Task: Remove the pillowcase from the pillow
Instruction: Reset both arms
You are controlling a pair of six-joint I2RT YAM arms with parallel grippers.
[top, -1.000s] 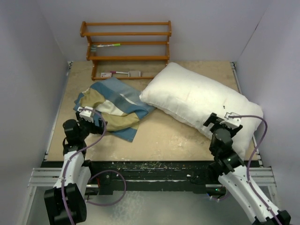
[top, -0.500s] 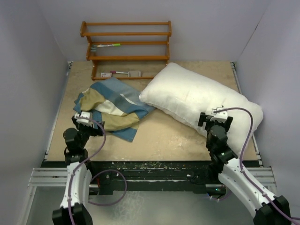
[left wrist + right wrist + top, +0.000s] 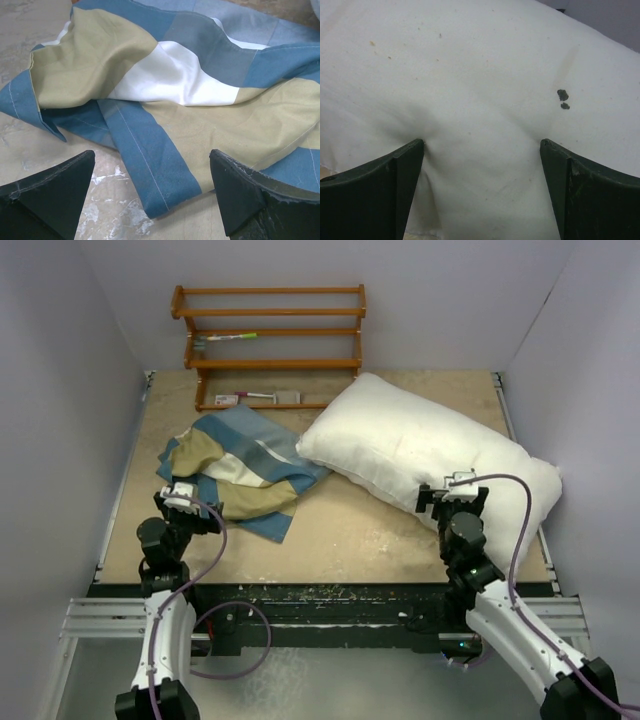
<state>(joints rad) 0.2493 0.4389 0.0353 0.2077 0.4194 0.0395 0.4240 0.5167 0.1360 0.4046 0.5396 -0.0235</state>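
Plainly the pillowcase (image 3: 240, 472) lies crumpled, clear of the pillow (image 3: 425, 450), at one o'clock from the left gripper (image 3: 182, 498), the nearer one, spread wide and empty. The pillow's long axis runs ten to four o'clock. The right gripper (image 3: 452, 487), likewise spread and empty, noses its near flank.

Robot lab booth, plain white walls (image 3: 450, 300), aluminium frame (image 3: 85, 618)

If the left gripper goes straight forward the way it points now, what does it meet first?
Most likely the pillowcase: its blue-edged fold lies straight ahead of the left gripper, between the open fingers, with only a strip of bare table before it. The depth is hard to judge.
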